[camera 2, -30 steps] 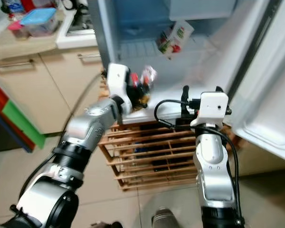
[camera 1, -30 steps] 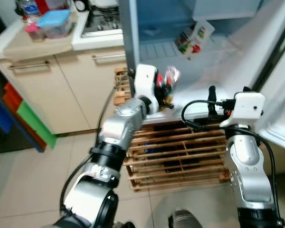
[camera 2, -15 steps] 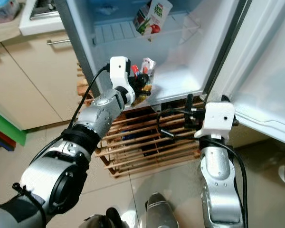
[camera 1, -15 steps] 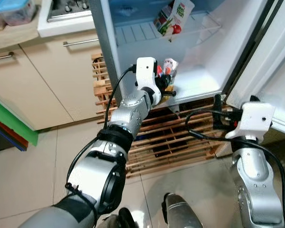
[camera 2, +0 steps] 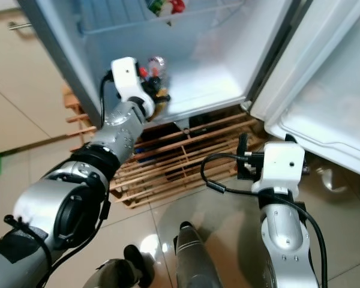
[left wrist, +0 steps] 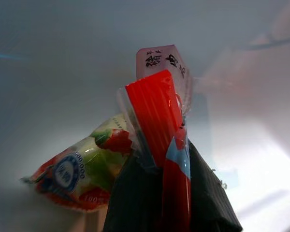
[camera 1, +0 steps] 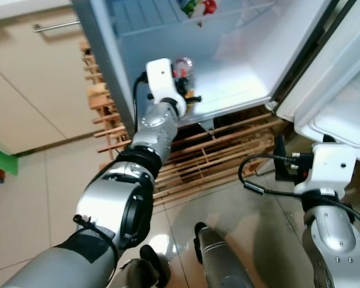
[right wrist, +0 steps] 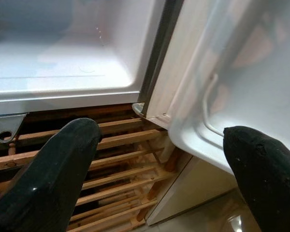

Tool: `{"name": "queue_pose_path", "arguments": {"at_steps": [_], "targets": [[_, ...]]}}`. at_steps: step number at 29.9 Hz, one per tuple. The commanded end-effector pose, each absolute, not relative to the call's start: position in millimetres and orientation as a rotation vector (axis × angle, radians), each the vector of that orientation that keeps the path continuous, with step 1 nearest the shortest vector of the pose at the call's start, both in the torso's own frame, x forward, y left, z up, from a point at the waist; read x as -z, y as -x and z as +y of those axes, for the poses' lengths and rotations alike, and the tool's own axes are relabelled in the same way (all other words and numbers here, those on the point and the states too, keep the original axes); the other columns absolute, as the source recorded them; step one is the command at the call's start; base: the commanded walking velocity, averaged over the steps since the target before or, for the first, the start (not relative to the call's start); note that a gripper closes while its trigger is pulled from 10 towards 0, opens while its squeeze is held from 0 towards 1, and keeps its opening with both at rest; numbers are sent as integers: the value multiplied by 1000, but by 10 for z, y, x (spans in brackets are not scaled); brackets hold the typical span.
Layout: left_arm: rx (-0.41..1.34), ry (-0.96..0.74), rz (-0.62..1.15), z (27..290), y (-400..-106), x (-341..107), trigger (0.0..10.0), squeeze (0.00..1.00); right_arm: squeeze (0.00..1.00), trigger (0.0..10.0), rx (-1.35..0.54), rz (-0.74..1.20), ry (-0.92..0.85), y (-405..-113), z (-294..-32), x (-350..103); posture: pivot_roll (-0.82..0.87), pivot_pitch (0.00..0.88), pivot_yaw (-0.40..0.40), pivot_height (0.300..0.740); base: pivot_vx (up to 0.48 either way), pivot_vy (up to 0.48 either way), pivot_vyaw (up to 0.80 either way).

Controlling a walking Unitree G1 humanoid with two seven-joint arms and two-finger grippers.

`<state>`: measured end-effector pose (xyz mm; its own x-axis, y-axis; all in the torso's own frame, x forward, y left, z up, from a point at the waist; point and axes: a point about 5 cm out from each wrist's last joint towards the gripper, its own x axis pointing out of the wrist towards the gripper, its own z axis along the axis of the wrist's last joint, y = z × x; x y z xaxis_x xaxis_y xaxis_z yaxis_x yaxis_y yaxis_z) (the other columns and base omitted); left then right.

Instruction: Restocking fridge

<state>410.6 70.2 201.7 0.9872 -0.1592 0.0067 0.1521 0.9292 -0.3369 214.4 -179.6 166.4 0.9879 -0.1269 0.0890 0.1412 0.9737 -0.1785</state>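
Note:
My left gripper (camera 1: pixel 185 90) reaches into the bottom compartment of the open fridge (camera 1: pixel 234 78). It is shut on a red and clear snack packet (left wrist: pixel 154 106) held upright just above the white floor. A green and red pouch (left wrist: pixel 82 174) with a round blue logo sits against the left fingers; I cannot tell whether it is gripped too. A juice carton (camera 1: pixel 198 6) leans on the wire shelf above. My right gripper (right wrist: pixel 154 179) is open and holds nothing. It hangs low before the wooden rack (camera 1: pixel 228 150), near the door hinge corner.
The fridge door (camera 1: pixel 342 90) stands open on the right, close over my right arm. The slatted wooden rack lies under the fridge. Beige cabinets (camera 1: pixel 36 72) stand to the left. Glossy tiled floor (camera 1: pixel 270 228) spreads below.
The camera has tilted down and moved closer to the fridge. My left gripper has carried the packet deeper over the fridge floor. My right gripper has dropped from the fridge's front edge to rack height.

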Motion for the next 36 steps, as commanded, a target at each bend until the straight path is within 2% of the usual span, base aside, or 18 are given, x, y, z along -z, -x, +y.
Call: {"name": "queue_pose_path", "arguments": {"at_steps": [1, 4, 5, 6, 7, 8, 9, 14, 16, 17, 18, 20, 23, 27, 29, 34, 36], "targets": [[81, 340, 33, 869, -4131, -1989, 10000, 376, 0, 10000, 126, -70, 185, -2098, -1771, -1673, -580, 356, 29, 740, 0, 0, 0], [11, 337, 19, 1059, -4167, -2045, 10000, 373, 0, 10000, 123, -68, 190, -2107, -1776, -1692, -582, 361, 28, 740, 0, 0, 0], [-47, 354, 11, 1207, -4183, -2070, 10000, 408, 0, 10000, 127, -68, 191, -2106, -1787, -1696, -585, 361, 29, 740, 0, 0, 0], [-95, 361, 1, 1334, -4191, -2095, 10000, 749, 0, 10000, 132, -65, 192, -2100, -1797, -1696, -584, 362, 28, 740, 0, 0, 0], [-131, 357, -13, 1433, -4195, -2120, 10000, 925, 0, 10000, 136, -62, 192, -2092, -1804, -1692, -578, 362, 30, 740, 0, 0, 0], [-150, 351, -22, 1485, -4196, -2136, 10000, 925, 0, 10000, 138, -58, 192, -2085, -1806, -1691, -578, 362, 30, 740, 0, 0, 0], [-153, 340, -31, 1511, -4198, -2157, 10000, 1000, 0, 10000, 136, -56, 192, -2082, -1801, -1689, -574, 361, 32, 740, 0, 0, 0], [-169, 337, -43, 1557, -4208, -2213, 10000, 1000, 0, 10000, 129, -53, 192, -2101, -1779, -1690, -563, 356, 42, 740, 0, 0, 0], [-229, 472, 39, 1555, -4209, -2149, 10000, 1000, 0, 10000, 131, -61, 192, -2148, -1786, -1707, -559, 348, 45, 740, 0, 0, 0], [-229, 472, 39, 1555, -4209, -2149, 10000, 1000, 0, 10000, 131, -61, 192, -2148, -1786, -1707, -559, 348, 45, 740, 0, 0, 0], [-194, 520, 31, 1457, -4229, -2227, 10000, 1000, 0, 10000, 131, -65, 194, -2165, -1787, -1713, -560, 337, 48, 740, 0, 0, 0], [-158, 519, 14, 1379, -4241, -2290, 10000, 1000, 0, 10000, 130, -65, 196, -2192, -1797, -1713, -554, 325, 47, 740, 0, 0, 0], [-35, 530, 3, 1096, -4250, -2401, 10000, 1000, 0, 10000, 126, -80, 199, -2235, -1809, -1732, -541, 302, 49, 740, 0, 0, 0], [36, 443, -50, 941, -4245, -2530, 10000, 1000, 0, 10000, 113, -100, 193, -2338, -1782, -1744, -513, 261, 50, 740, 0, 0, 0], [73, 298, -58, 865, -4241, -2569, 10000, 1000, 0, 10000, 101, -112, 187, -2397, -1746, -1754, -502, 243, 53, 740, 0, 0, 0], [128, 179, -96, 806, -4240, -2672, 10000, 1000, 0, 10000, 85, -146, 173, -2622, -1712, -1777, -441, 170, 72, 740, 0, 0, 0], [129, 154, -102, 805, -4239, -2683, 10000, 1000, 0, 10000, 87, -151, 171, -2645, -1715, -1783, -441, 170, 72, 740, 0, 0, 0]]}}
